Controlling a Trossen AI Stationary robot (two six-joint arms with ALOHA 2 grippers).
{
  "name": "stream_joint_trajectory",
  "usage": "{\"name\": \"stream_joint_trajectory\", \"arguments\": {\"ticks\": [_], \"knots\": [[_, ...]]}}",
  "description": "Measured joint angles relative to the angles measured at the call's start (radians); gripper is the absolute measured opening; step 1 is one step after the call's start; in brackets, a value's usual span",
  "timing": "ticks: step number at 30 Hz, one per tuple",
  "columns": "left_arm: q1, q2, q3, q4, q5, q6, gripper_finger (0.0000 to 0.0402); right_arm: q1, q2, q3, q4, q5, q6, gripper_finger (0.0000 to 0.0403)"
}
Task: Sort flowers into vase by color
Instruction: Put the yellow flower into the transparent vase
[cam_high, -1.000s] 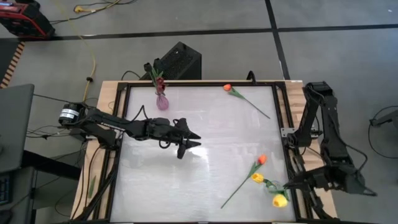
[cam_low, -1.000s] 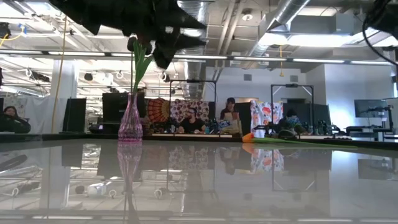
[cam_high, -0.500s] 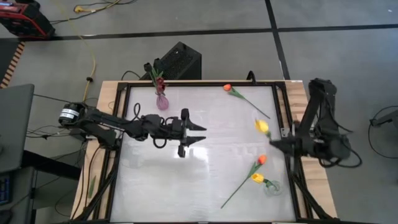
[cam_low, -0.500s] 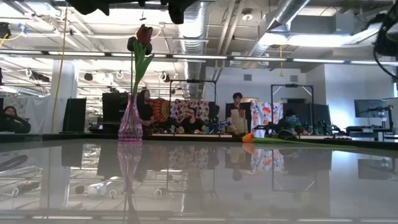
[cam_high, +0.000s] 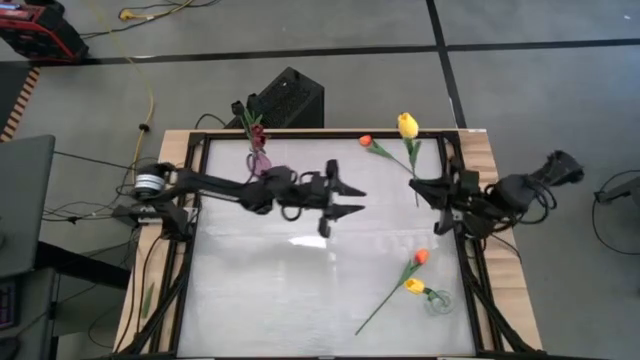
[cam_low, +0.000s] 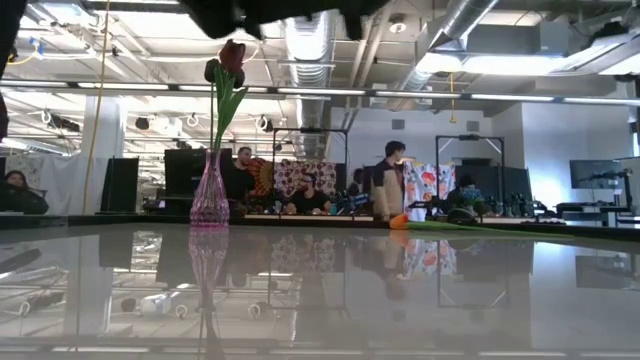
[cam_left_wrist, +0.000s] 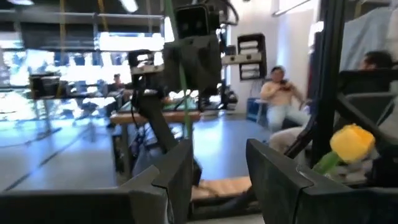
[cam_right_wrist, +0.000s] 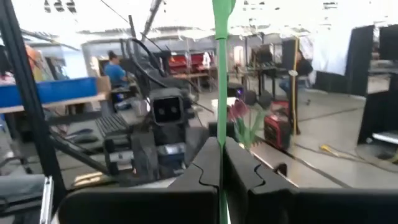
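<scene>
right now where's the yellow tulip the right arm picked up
High view: the yellow tulip is held by the right gripper, at the table's far right, beside the orange tulip.

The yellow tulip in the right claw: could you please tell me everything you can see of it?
The yellow tulip is an artificial flower with a small yellow head and a long, thin green stem. The right claw is shut on the stem, holding it lifted off the table near the right rear corner, head pointing toward the far edge. The right wrist view shows the stem pinched between both fingers. Nothing else touches it; the orange tulip lies just beside it on the table.
</scene>
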Motion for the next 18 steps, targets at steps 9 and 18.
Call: {"name": "stream_joint_trajectory", "arguments": {"ticks": [9,18], "knots": [[0.043,0.156,0.241,-0.026,0.110,-0.086,0.0139,-0.205,0.086,0.000,0.120,-0.291,0.025,0.0028],[0.045,0.174,0.277,-0.077,0.144,-0.088,0.0139,-0.250,0.218,0.000,0.232,-0.375,0.027,0.0029]]}}
